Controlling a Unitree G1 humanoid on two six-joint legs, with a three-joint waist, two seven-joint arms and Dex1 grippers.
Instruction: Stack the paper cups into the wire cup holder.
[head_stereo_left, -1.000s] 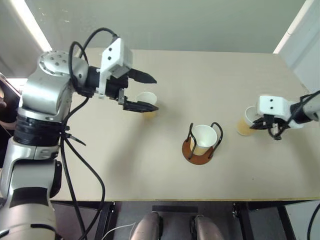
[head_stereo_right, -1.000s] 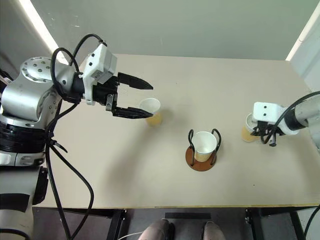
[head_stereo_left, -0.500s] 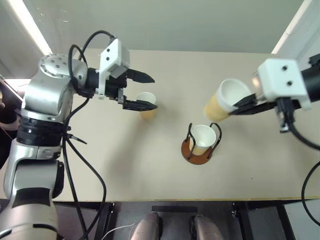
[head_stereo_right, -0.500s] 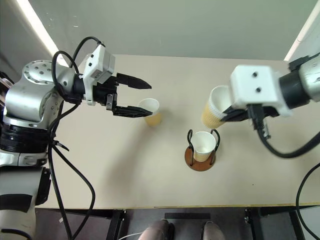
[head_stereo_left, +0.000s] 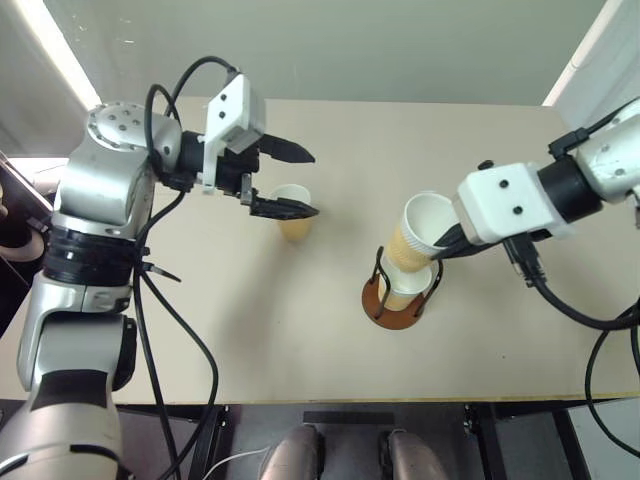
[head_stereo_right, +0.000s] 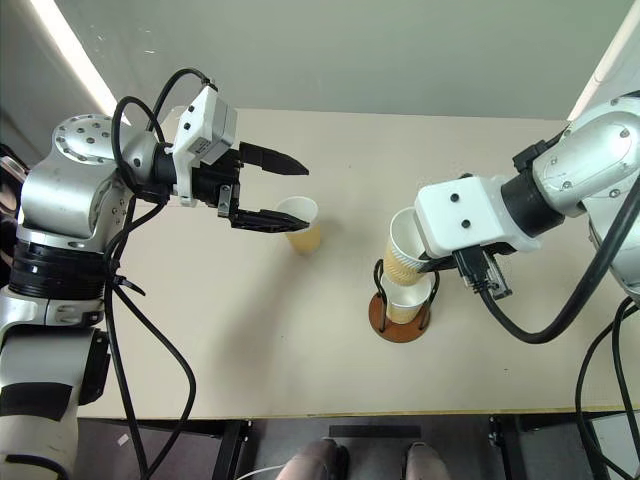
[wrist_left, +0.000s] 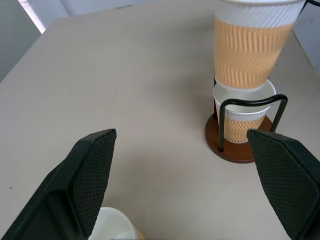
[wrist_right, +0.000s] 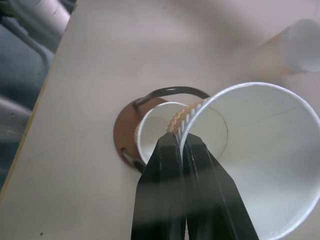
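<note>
Over tan table (head_stereo_left: 300, 340) — right gripper (wrist_right: 183, 145) pinches cup (head_stereo_left: 418, 232) above holder (head_stereo_left: 400, 300); left gripper (head_stereo_left: 288, 180) spread.

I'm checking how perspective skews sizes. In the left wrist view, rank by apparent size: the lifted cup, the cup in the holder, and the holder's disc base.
1. The lifted cup, largest; it is cut off at the top.
2. The cup in the holder and the disc base look about equally wide, so no ranking.

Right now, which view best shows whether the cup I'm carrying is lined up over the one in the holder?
The left wrist view: side-on, the carried cup hangs just above the cup in the wire cup holder, bottom near its rim. The right wrist view looks into both mouths, offset. The head views show the right gripper pinching the rim.
</note>
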